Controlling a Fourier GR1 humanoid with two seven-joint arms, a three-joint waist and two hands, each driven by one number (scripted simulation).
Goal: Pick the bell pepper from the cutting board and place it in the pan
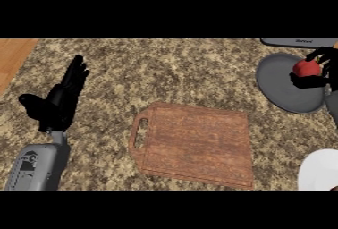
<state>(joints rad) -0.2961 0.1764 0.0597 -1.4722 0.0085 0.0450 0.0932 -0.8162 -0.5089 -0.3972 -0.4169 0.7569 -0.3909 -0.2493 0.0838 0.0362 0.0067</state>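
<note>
A red bell pepper is held over the grey pan at the far right, with my right hand curled round it from the right edge of the view. The pan's handle points to the right. The brown wooden cutting board lies bare in the middle of the counter. My left hand rests open at the left, fingers straight and pointing up, well away from the board.
A white rounded object shows at the lower right edge. A strip of wooden surface borders the speckled counter at the upper left.
</note>
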